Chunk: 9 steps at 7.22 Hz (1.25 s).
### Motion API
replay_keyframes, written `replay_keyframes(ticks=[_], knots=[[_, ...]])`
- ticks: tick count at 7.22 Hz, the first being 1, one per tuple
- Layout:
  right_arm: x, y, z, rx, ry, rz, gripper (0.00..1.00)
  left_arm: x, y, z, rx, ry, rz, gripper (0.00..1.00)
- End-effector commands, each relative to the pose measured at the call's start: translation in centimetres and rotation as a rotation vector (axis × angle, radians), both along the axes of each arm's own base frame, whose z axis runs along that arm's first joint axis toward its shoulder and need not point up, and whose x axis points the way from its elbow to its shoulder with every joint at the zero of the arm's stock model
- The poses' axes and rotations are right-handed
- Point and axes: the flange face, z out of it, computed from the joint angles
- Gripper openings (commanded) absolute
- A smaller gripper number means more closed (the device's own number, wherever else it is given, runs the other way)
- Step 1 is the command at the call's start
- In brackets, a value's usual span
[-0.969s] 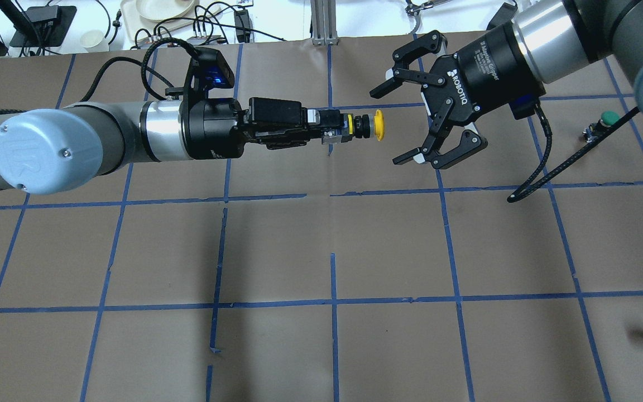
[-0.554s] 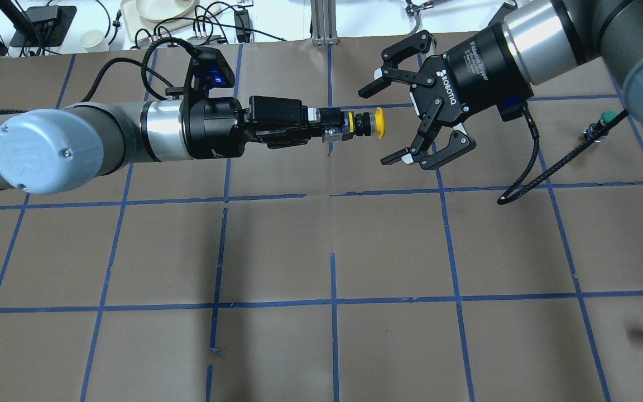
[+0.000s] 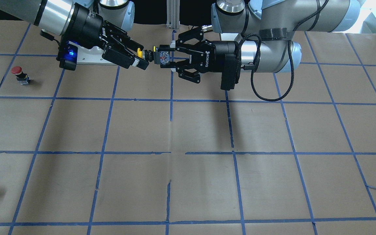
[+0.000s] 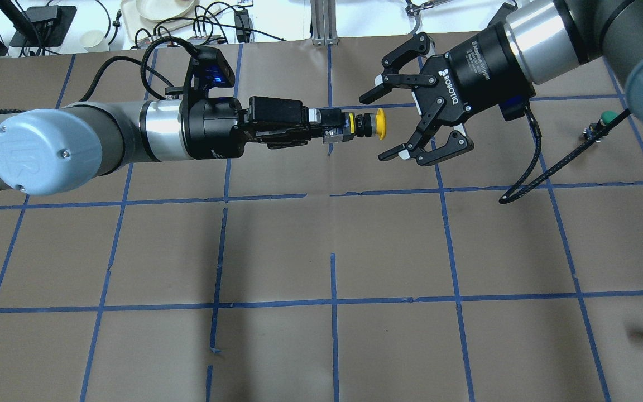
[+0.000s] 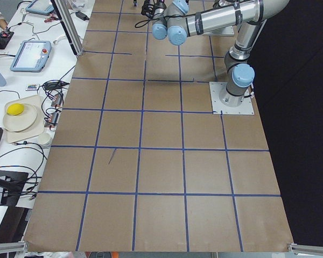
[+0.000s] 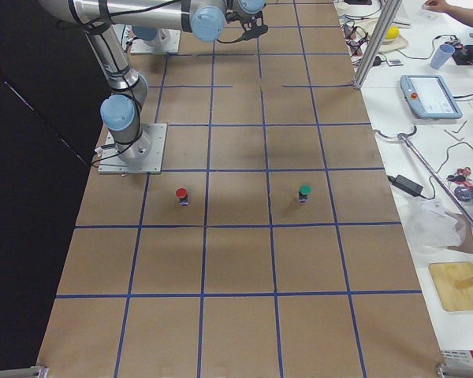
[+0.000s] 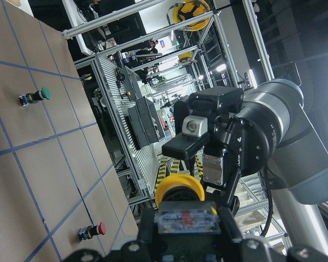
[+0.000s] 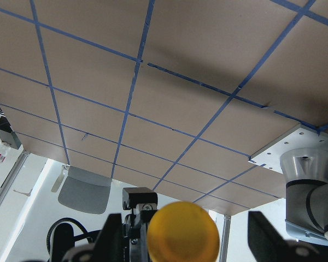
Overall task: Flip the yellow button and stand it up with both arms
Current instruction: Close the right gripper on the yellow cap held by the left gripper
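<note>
Taped table [image 4: 388, 245], yellow button [image 4: 367, 125] gripped, apparently aloft

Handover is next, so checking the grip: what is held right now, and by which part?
The left gripper holds the yellow button by its base end, with the cap pointing outward. The right gripper is open, flanking the cap and holding nothing.
</note>
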Motion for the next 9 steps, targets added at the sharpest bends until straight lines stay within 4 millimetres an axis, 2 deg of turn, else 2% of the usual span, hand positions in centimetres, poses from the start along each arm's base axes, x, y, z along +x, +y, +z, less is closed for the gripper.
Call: replay_keyframes(ticks=[1, 2, 4, 6, 7, 9], knots=[[-0.13, -0.02, 0.03, 0.000, -0.002, -0.004, 0.37, 0.00, 0.04, 0.02, 0.001, -0.002, -0.002, 0.16], [-0.22, -0.10, -0.05, 0.002, -0.001, -0.005, 0.30, 0.00, 0.04, 0.02, -0.001, -0.002, -0.002, 0.19], [-0.36, -0.17, 0.02, 0.001, -0.001, -0.008, 0.26, 0.00, 0.05, 0.01, -0.002, -0.003, -0.003, 0.23], [-0.44, -0.19, 0.01, 0.001, 0.001, -0.009, 0.26, 0.00, -0.10, -0.12, -0.001, -0.003, -0.003, 0.79], [-0.51, -0.21, 0.01, 0.001, 0.001, -0.011, 0.26, 0.00, -0.02, 0.00, -0.005, -0.004, -0.004, 1.00], [-1.09, -0.43, -0.28, -0.006, 0.022, -0.007, 0.25, 0.14, -0.20, 0.13, -0.007, -0.005, -0.002, 1.00]])
